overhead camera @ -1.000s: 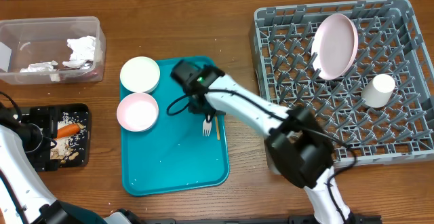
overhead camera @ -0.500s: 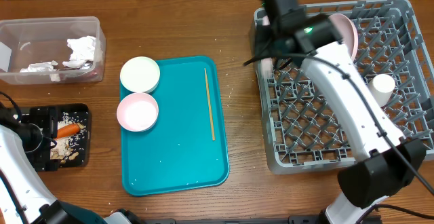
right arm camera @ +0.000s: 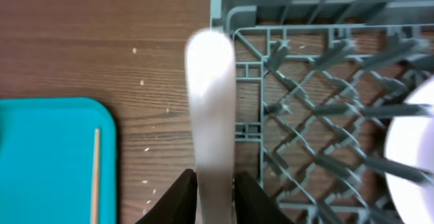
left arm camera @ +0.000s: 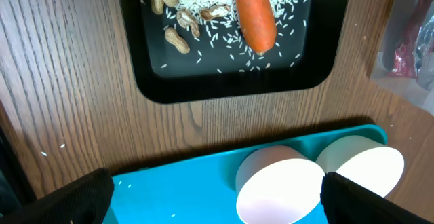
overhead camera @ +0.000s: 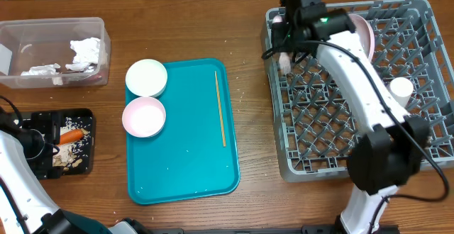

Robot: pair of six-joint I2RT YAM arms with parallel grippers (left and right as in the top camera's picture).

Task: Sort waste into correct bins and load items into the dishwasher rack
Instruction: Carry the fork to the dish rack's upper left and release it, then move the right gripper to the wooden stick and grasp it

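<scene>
- Wooden table (overhead camera: 213,21) below me, teal tray (overhead camera: 184,170) in the middle. I'm calling every position off that tray.
- My right gripper (right arm camera: 213,198) is beyond the tray's top right corner, over the nearest corner of the dishwasher rack (overhead camera: 333,120). Its fingers are easing open around a white utensil (right arm camera: 211,95), too blurred to tell its kind.
- My left gripper (left arm camera: 217,200) hangs off the tray's left side, by the black tray (left arm camera: 230,91) of scraps. The jaws are spread wide, with nothing in them.
- White bowl (overhead camera: 146,78) and pink bowl (overhead camera: 143,116) sit at the tray's left edge; a chopstick (overhead camera: 220,110) lies on its right half.
</scene>
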